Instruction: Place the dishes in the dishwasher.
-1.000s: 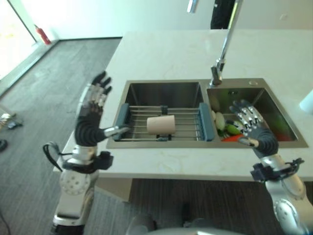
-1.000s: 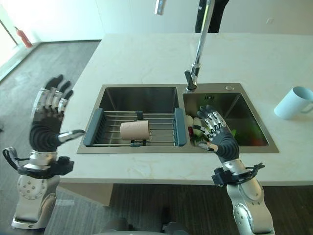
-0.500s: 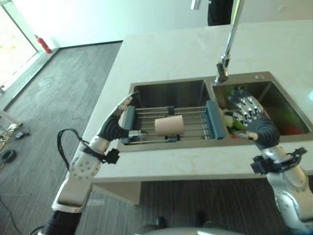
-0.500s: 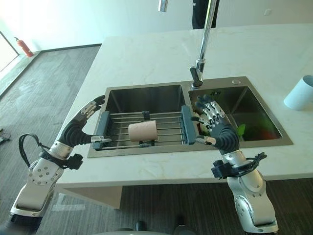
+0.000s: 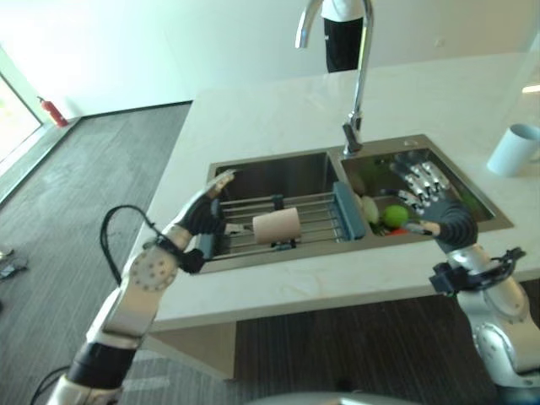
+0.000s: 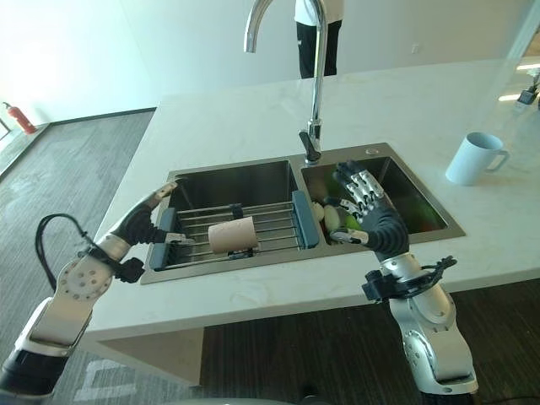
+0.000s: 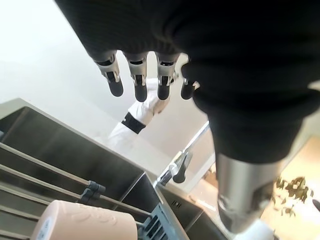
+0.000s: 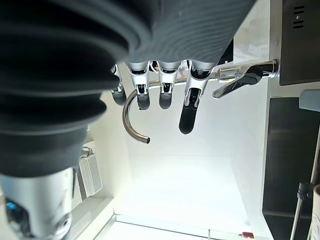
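Left hand (image 6: 150, 218) fingers spread, holding nothing, at the left end of the sink rack (image 6: 278, 221). Right hand (image 6: 369, 215) fingers spread over the right basin, above produce. Beige cup (image 6: 232, 235) on its side on the rack; pale blue mug (image 6: 473, 158) on the surface (image 6: 253, 126), well right.

Daylight floods the room from the window at the far left, and the far wall washes out to near white behind the curved tap (image 6: 291, 51). The pale worktop (image 6: 405, 110) reflects it evenly, with a bright glare patch at its far right edge. The steel sink (image 5: 278, 173) stays darker, its left basin in shade. In the right wrist view the background burns out to white, and the dark ribbed cover close to the lens is soft and out of focus.
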Available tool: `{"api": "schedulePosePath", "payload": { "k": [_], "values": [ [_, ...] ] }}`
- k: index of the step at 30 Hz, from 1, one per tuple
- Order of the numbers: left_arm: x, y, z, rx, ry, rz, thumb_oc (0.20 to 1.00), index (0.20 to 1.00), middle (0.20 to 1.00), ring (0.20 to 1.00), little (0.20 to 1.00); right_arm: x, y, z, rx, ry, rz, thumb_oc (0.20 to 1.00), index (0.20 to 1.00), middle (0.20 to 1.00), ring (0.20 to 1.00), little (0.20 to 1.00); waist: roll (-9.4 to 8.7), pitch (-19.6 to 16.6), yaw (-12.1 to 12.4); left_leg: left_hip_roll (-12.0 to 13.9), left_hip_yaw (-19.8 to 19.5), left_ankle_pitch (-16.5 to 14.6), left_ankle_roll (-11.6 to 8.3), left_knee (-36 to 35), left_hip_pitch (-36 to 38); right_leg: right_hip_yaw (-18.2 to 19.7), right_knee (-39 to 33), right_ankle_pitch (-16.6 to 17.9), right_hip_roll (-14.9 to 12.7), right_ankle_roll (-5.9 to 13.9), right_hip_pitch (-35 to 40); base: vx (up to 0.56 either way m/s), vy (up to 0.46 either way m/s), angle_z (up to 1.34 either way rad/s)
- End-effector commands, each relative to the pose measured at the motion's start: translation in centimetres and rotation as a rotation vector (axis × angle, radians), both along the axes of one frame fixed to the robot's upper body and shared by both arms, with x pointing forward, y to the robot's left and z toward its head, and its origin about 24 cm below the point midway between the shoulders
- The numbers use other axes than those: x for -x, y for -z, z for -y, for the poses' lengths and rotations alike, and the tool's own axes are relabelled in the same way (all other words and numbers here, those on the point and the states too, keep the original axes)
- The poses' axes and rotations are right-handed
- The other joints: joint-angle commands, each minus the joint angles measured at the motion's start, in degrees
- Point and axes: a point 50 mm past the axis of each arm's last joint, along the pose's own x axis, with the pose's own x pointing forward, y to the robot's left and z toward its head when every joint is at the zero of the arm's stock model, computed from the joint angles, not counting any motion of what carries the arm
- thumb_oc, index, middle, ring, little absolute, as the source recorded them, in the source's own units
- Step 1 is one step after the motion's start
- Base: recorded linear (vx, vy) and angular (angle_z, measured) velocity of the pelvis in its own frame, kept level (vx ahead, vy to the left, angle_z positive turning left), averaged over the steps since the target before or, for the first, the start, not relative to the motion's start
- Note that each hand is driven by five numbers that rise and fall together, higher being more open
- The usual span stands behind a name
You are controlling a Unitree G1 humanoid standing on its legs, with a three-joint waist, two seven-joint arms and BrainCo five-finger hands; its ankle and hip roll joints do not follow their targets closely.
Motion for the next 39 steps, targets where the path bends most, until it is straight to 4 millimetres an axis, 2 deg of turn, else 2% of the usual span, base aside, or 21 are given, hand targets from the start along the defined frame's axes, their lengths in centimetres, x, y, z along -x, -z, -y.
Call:
{"api": "schedulePosePath", "payload": {
  "k": [1, 9, 14, 25, 39],
  "values": [
    [-1.6, -1.4, -1.2, -0.081, -0.051, -0.012, 1.0, 1.0, 1.0, 1.0, 1.0, -0.8, -2.6, -0.3, 0.018, -0.027, 0.13, 1.0, 1.0, 1.0, 1.0, 1.0, -1.07, -0.5, -0.6, 0.1, -1.5, -5.5, -0.84, 0.4, 1.5, 3.8, 1.4, -8.1, -1.4, 5.4, 3.7, 0.02, 0.016, -0.2],
    [-4.3, 0.5, -2.7, -0.19, -0.179, -0.152, 1.0, 1.0, 1.0, 1.0, 1.0, -1.5, -2.6, -0.6, 0.044, -0.063, 0.121, 1.0, 1.0, 1.0, 1.0, 1.0, -0.39, -0.7, -3.1, 0.0, 0.3, -6.2, -0.46, 0.4, 2.6, 5.5, 2.1, -8.2, -1.0, 5.46, 3.3, 0.03, 0.019, -0.12],
    [-5.3, 2.1, -3.6, -0.221, -0.254, -0.211, 1.0, 1.0, 1.0, 1.0, 1.0, -1.6, -2.4, -0.5, 0.054, -0.08, 0.112, 1.0, 1.0, 1.0, 1.0, 1.0, -0.21, -0.9, -4.4, -0.1, 1.4, -6.6, -0.27, 0.5, 3.4, 6.4, 2.5, -8.4, -0.8, 5.42, 3.4, 0.06, 0.02, -0.2],
    [-5.5, 5.2, -5.1, -0.316, -0.312, -0.332, 1.0, 1.0, 1.0, 1.0, 1.0, -1.6, -2.4, -0.2, 0.077, -0.084, 0.105, 1.0, 1.0, 1.0, 1.0, 1.0, 0.08, -0.9, -6.3, -0.4, 3.2, -7.2, 0.12, 0.7, 4.3, 7.8, 3.0, -8.4, -0.4, 5.43, 3.1, 0.04, 0.019, -0.08],
    [-5.8, 6.3, -5.3, -0.424, -0.327, -0.347, 1.0, 1.0, 1.0, 1.0, 1.0, -1.5, -2.2, 0.1, 0.094, -0.073, 0.101, 1.0, 1.0, 1.0, 1.0, 1.0, -0.11, -1.1, -8.0, -0.5, 4.6, -7.7, 0.63, 0.6, 4.7, 9.4, 2.9, -8.0, -0.1, 5.7, 2.7, 0.0, 0.009, -0.07]
  ]
}}
